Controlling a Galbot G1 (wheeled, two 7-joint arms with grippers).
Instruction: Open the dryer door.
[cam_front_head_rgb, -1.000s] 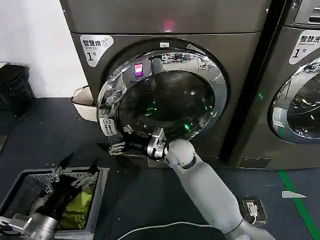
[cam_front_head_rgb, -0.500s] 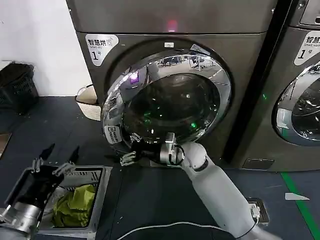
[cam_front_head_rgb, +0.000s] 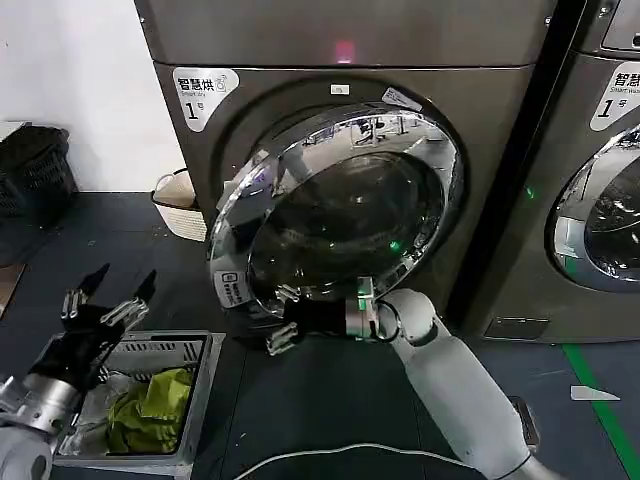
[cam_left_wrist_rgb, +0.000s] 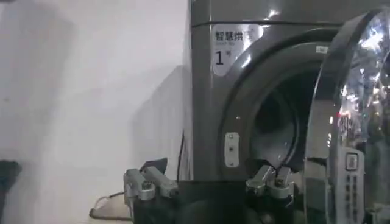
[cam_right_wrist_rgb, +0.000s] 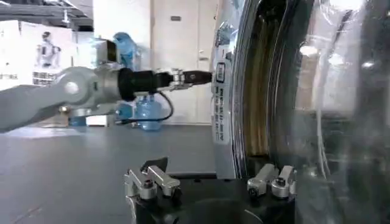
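Note:
The dryer (cam_front_head_rgb: 450, 40) is the bronze-grey machine with a white "1" label and a pink light. The dryer door (cam_front_head_rgb: 340, 215), chrome-rimmed with dark glass, stands ajar, its left edge swung out from the front. My right gripper (cam_front_head_rgb: 278, 320) is open at the door's lower left edge, and the rim (cam_right_wrist_rgb: 244, 91) rises just beyond its fingers (cam_right_wrist_rgb: 149, 182). My left gripper (cam_front_head_rgb: 120, 285) hangs open over the laundry basket, holding nothing. From its wrist view (cam_left_wrist_rgb: 208, 182) I see the dark drum opening (cam_left_wrist_rgb: 274, 128) behind the door (cam_left_wrist_rgb: 341, 122).
A grey laundry basket (cam_front_head_rgb: 200, 345) with yellow-green clothes sits on the floor at front left. A second machine (cam_front_head_rgb: 600, 200) stands at the right. A white woven basket (cam_front_head_rgb: 180, 205) and a black crate (cam_front_head_rgb: 35, 170) lie by the wall. A white cable (cam_front_head_rgb: 330, 450) crosses the floor.
The door has swung farther out from the dryer. My right gripper has moved right and toward me along with its lower edge. My left gripper has risen from the basket.

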